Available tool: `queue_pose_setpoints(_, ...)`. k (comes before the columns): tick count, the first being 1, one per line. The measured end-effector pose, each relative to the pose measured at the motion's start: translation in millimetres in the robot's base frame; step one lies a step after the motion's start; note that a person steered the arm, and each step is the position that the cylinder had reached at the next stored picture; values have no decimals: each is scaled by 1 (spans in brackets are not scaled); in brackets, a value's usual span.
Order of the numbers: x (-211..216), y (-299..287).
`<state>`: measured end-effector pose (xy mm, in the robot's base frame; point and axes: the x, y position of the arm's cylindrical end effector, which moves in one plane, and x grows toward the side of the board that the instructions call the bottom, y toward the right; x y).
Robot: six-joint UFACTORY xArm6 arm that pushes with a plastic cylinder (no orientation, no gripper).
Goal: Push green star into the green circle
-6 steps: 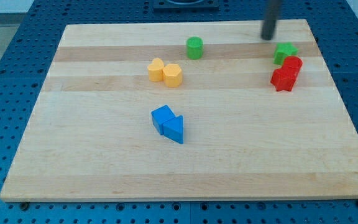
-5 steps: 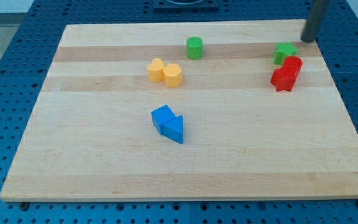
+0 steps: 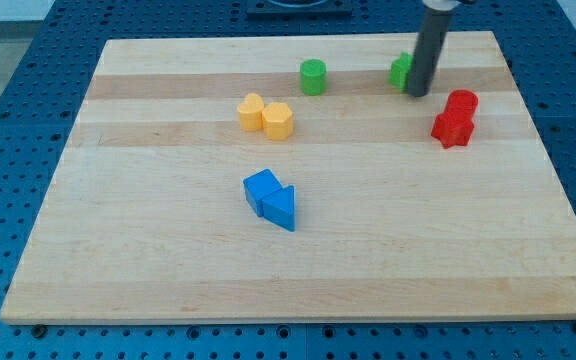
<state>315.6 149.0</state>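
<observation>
The green star (image 3: 400, 72) lies near the board's top, partly hidden behind the rod. My tip (image 3: 418, 93) rests right against the star's right side. The green circle (image 3: 313, 76) is a short cylinder to the star's left, about a block's width or two apart from it. Rod, star and circle sit roughly in one row across the view.
Two red blocks (image 3: 455, 117) touch each other to the right of my tip and a little lower. Two yellow blocks (image 3: 266, 116) sit below and left of the green circle. Two blue blocks (image 3: 271, 199) lie near the board's middle. The wooden board (image 3: 168, 270) rests on a blue pegboard.
The rod swung from the board's top right corner down to the green star's right side. The star has slid left, away from the red blocks and toward the green circle.
</observation>
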Motion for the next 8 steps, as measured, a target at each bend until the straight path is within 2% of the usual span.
queue_pose_setpoints(1, 0, 19)
queue_pose_setpoints(2, -10, 66)
queue_pose_setpoints(3, -33, 76)
queue_pose_setpoints(5, -37, -23)
queue_pose_setpoints(6, -37, -53)
queue_pose_setpoints(8, -36, -59)
